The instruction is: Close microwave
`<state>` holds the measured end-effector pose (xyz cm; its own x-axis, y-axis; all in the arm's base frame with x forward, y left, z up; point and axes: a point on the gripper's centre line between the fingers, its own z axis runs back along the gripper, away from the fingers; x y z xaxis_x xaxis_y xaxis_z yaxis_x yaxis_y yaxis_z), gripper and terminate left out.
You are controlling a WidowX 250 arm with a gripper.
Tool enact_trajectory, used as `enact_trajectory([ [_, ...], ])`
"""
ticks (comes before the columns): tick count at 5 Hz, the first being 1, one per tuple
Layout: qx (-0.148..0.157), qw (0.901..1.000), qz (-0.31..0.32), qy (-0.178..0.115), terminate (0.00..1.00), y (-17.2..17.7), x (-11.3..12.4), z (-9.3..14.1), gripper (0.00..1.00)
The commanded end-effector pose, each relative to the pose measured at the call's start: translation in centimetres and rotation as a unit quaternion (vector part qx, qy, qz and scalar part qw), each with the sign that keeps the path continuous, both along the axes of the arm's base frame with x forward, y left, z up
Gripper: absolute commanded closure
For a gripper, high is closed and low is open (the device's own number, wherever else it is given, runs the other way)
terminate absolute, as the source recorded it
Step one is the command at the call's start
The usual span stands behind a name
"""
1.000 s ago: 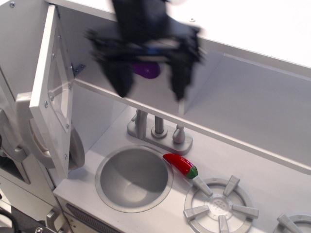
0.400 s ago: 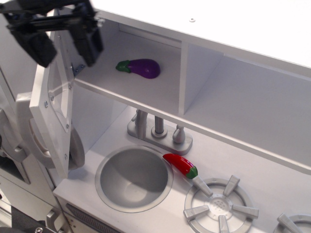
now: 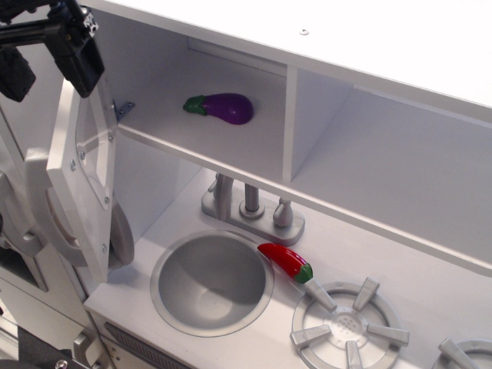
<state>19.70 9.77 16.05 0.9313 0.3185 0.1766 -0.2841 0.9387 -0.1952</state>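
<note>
The microwave is the white compartment (image 3: 165,73) at the upper left of the toy kitchen. Its white door (image 3: 86,173) stands swung wide open to the left, seen nearly edge-on, and its grey handle (image 3: 34,204) is on the far outer side. A purple eggplant (image 3: 227,108) lies inside the compartment. My black gripper (image 3: 46,69) is at the top left corner, partly cut off by the frame edge. It is open and empty. Its right finger (image 3: 77,58) is in front of the door's top end, and its left finger (image 3: 15,77) is out beyond the door's outer face.
A round grey sink (image 3: 211,280) and a grey faucet (image 3: 250,204) sit below the microwave. A red chili pepper (image 3: 286,261) lies between the sink and a stove burner (image 3: 346,327). A doorless alcove (image 3: 384,161) is to the right.
My gripper has moved left from in front of the microwave opening to the top of the open door. The eggplant is now uncovered. The door has not moved.
</note>
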Motion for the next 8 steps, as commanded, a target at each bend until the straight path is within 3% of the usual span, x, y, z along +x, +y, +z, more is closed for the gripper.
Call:
enact_trajectory([
  [1, 0.041, 0.9991, 0.007, -0.002, 0.0, 1.3, 0.0, -0.6, 0.0],
  [2, 0.057, 0.9984, -0.001, -0.001, 0.0, 0.8, 0.1, -1.4, 0.0],
  [4, 0.016, 0.9996, -0.007, -0.023, 0.0, -0.8, 1.0, -2.6, 0.0],
  [6, -0.006, 0.9997, -0.003, -0.025, 0.0, -5.2, 3.4, -3.3, 0.0],
  [8, -0.043, 0.9983, 0.013, -0.037, 0.0, -11.1, 4.8, -0.9, 0.0],
])
